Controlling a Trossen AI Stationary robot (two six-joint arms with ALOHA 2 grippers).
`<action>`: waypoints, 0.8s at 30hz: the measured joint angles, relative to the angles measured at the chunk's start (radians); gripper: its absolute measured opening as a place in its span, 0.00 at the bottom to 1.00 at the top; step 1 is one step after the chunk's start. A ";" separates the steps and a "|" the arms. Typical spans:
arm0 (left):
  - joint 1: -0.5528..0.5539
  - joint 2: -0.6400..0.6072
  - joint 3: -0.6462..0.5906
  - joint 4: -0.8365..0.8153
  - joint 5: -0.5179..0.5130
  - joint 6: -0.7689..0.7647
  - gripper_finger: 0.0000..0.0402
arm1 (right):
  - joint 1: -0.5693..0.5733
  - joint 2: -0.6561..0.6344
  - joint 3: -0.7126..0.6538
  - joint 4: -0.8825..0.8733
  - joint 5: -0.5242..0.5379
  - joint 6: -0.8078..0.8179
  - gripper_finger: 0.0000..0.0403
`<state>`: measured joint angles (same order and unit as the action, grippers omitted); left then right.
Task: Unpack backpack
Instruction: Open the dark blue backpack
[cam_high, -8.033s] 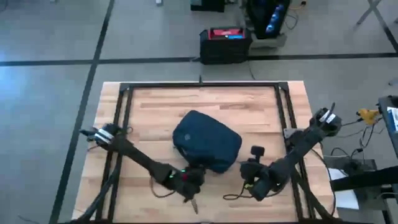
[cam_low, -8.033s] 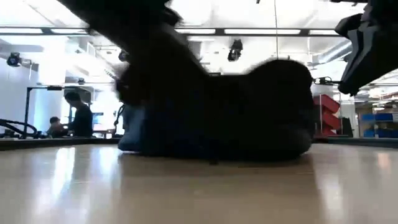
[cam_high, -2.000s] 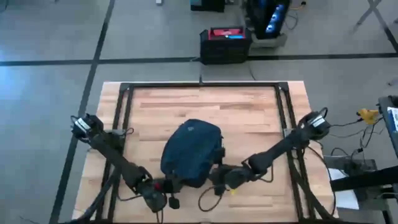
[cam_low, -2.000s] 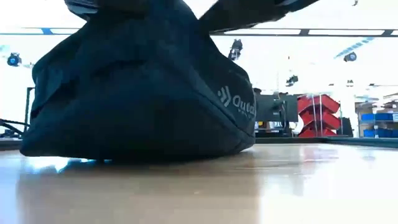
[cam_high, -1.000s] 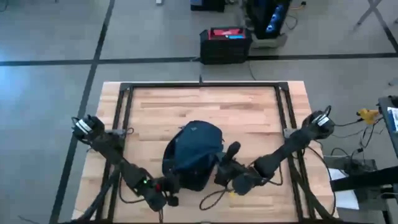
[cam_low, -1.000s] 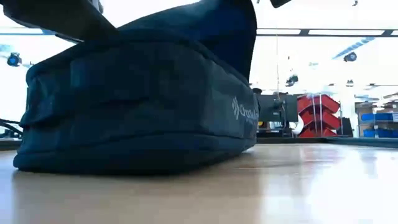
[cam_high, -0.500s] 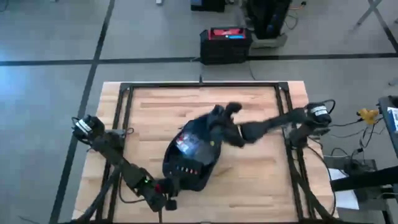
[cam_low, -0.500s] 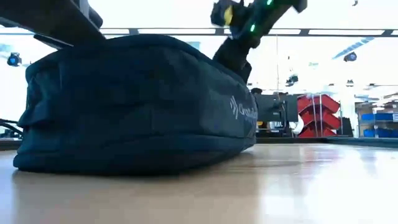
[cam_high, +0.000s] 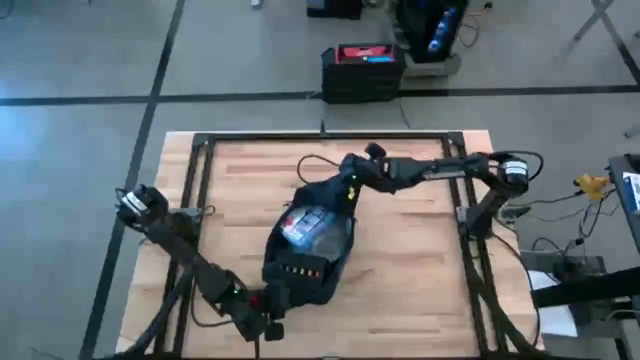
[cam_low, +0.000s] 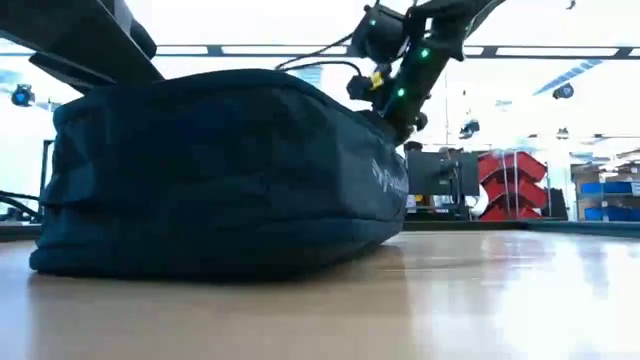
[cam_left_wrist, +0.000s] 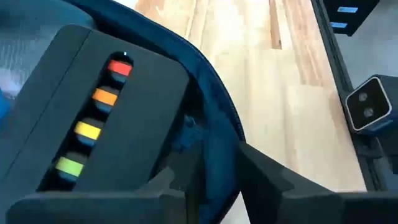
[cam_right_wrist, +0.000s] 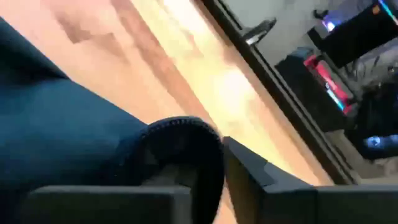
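From above, you have the backpack (cam_high: 308, 250) lying open near the middle of the wooden table (cam_high: 420, 230), its flap thrown toward the far edge and a clear-wrapped item and a dark case with a row of coloured dots showing inside. Your left gripper (cam_high: 272, 300) sits at the bag's near rim; your right gripper (cam_high: 345, 185) is at the far flap. At table height, you see the backpack (cam_low: 220, 170) flat on the table with the right arm reaching down behind it. In your left wrist view, the fingers (cam_left_wrist: 273, 180) pinch the bag's rim (cam_left_wrist: 208, 134). In your right wrist view, the fabric edge (cam_right_wrist: 186, 146) lies between the fingers; whether they clamp it, you cannot tell.
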<state>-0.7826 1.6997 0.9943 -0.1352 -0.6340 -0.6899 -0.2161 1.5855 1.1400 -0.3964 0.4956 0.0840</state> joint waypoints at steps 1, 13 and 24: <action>-0.002 0.000 0.000 0.000 0.001 -0.003 0.20 | 0.000 -0.019 0.000 0.000 0.000 -0.006 0.26; -0.002 0.000 0.000 0.011 0.001 -0.005 0.20 | 0.025 -0.242 0.000 -0.023 -0.207 -0.063 0.62; -0.003 -0.049 0.041 0.004 -0.168 0.250 0.20 | 0.014 -0.259 -0.002 -0.030 -0.131 -0.023 0.59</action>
<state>-0.7852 1.6503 1.0350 -0.1309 -0.8021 -0.4403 -0.2026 1.3264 1.1378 -0.4265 0.3650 0.0611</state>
